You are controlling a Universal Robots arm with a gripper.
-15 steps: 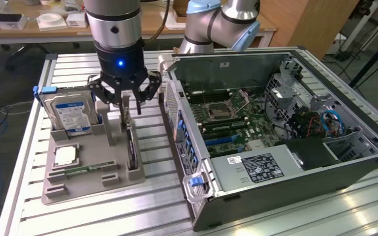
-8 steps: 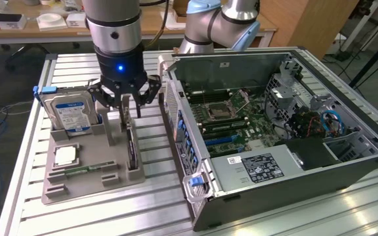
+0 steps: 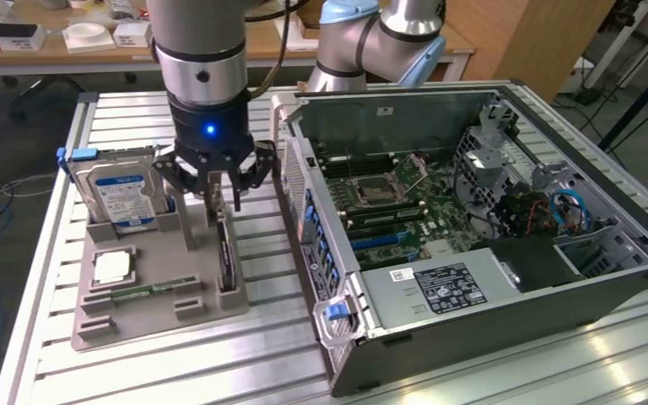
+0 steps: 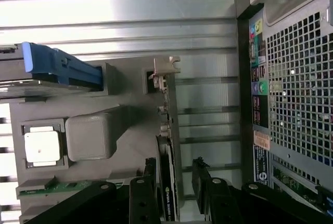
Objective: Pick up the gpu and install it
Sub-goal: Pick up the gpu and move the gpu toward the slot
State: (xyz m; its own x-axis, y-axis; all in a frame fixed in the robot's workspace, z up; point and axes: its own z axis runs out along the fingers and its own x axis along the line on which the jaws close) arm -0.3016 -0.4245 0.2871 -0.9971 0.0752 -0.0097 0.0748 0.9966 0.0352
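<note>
The gpu (image 3: 225, 253) (image 4: 167, 146) stands on edge in a slot of the grey holder (image 3: 155, 312) on the table (image 3: 256, 363), beside the open computer case (image 3: 437, 354). The claw (image 3: 217, 198) (image 4: 173, 187) hangs directly over its top edge, fingers (image 4: 143, 195) part open to either side, not clamped on it. A hard drive (image 3: 121, 194) stands upright in the holder nearby.

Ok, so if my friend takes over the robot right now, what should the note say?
Gripper: part open, low over the gray holder, with a finger on each side of the gpu; it is not clamped on it.
gpu: standing on edge in its slot in the holder, next to the open computer case.
Done: the gripper is lined up on the card; nothing is lifted.
Left: the pick-up and the install in the case.
</note>
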